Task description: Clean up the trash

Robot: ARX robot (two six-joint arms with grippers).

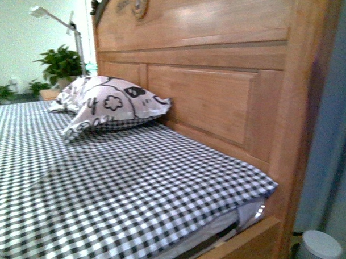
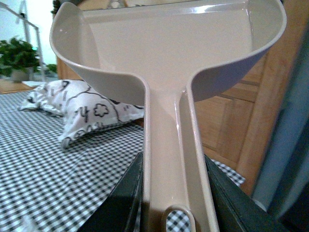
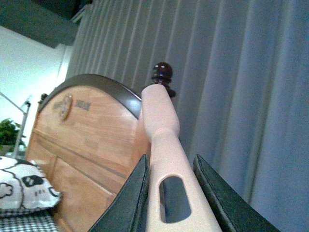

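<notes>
Well, we start with the biggest thing. The checked bed (image 1: 103,184) fills the lower left of the front view, and a white wad lies on it. The trash appears at the lower left edge of our left wrist view, so nothing looks swept up yet and we judge the whole job lies ahead.

The wooden headboard (image 1: 209,79) rises across the upper right, and the grey curtain (image 1: 333,112) runs down the right edge. The patterned pillow (image 1: 105,104) sits centre left against the headboard, where it could block a sweep.

Now the tools. Our left gripper (image 2: 172,157) is clamped on the handle of the beige dustpan (image 2: 169,43), whose pan is empty. Our right gripper (image 3: 171,159) is closed around a pale pink handle (image 3: 161,116), with its working end in view above the fingers.

Smaller bits: a plant (image 1: 61,63) and lamp (image 1: 52,17) at upper left, and a round white canister (image 1: 321,251) at lower right.
</notes>
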